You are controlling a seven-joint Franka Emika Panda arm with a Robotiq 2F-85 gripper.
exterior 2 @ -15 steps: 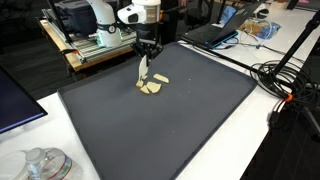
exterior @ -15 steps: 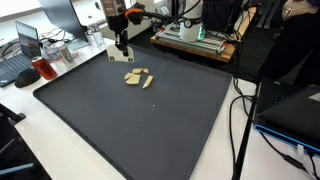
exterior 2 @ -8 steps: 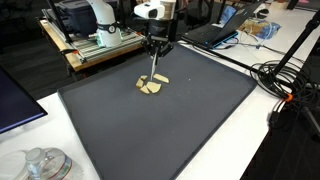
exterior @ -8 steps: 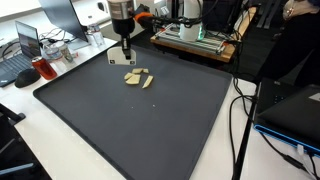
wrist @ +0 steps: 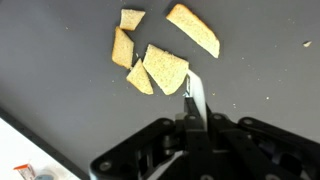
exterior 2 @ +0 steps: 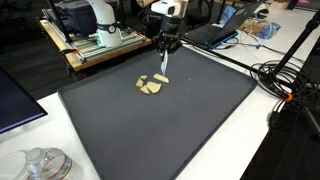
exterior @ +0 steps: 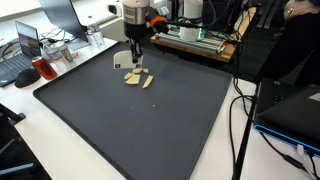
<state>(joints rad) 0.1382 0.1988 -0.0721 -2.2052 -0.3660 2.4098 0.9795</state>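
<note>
The tool is pinched together on a thin white blade, whose tip reaches the edge of the largest of the tan pieces. These are five flat, wedge-cut, crusty-looking bits, clustered at the tool's eleven to twelve o'clock in the wrist view. They lie on the dark mat covering the desk.
</note>
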